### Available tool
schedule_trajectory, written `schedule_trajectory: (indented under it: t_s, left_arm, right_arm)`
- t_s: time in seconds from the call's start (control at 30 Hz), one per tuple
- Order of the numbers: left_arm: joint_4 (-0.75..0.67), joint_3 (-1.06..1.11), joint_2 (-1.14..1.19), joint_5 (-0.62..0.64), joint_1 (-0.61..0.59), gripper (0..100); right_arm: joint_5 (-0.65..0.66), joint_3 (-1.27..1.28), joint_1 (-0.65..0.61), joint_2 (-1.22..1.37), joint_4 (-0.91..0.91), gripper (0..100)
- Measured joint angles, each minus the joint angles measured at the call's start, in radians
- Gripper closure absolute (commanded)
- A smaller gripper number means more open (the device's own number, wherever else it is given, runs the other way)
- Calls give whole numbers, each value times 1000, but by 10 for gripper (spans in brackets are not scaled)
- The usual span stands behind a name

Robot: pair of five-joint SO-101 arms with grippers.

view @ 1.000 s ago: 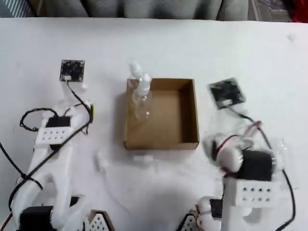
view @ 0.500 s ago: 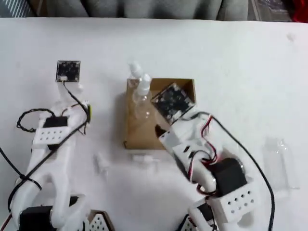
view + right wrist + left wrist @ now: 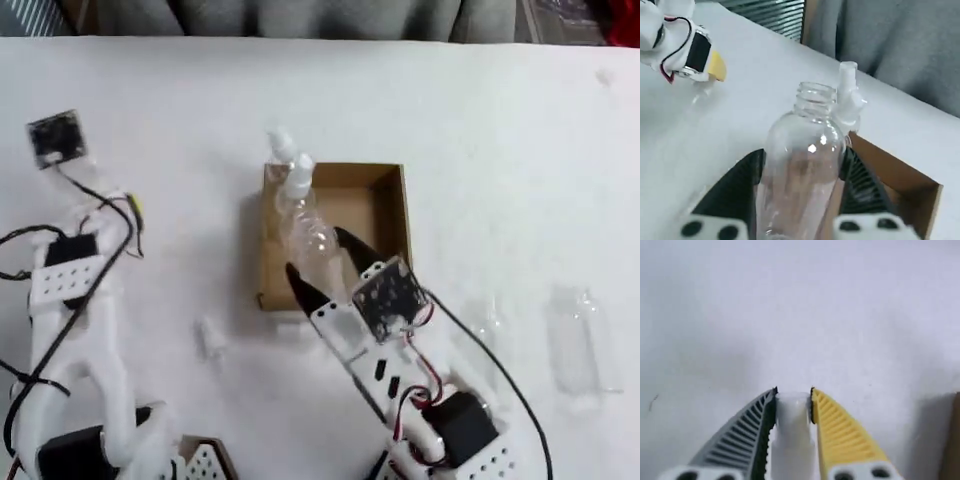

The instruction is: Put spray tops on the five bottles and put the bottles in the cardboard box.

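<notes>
Right wrist view has the uncapped bottle [image 3: 804, 175] upright, clamped between the right gripper [image 3: 802, 154]'s black fingers, at the near side of the cardboard box [image 3: 895, 172]. Farther off, the left gripper [image 3: 793, 392] pinches a spray top [image 3: 791, 435]. Capping looks to be the step in hand; next, the top must meet the open neck squarely.

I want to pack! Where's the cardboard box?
High view: the cardboard box sits in the middle of the table; the right gripper holds a bottle at its left side.
</notes>
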Motion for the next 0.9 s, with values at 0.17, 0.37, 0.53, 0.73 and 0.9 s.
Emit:
schedule_trajectory:
  t_s: [0.17, 0.37, 0.53, 0.73, 0.9]
  left_arm:
    - [0, -46, 0, 95, -29, 980]
    - [129, -189, -26, 173, -57, 980]
    - [308, -244, -203, 236, -66, 980]
    - [348, -209, -505, 249, -68, 980]
    - [238, -129, -761, 253, -28, 980]
  right_arm:
    - [-15, 169, -81, -126, -147, 981]
    - [-18, 270, -141, -193, -180, 981]
    - [-18, 302, -164, -195, -198, 981]
    - [-18, 302, -186, -195, -180, 981]
    - [-18, 302, -235, -195, -143, 981]
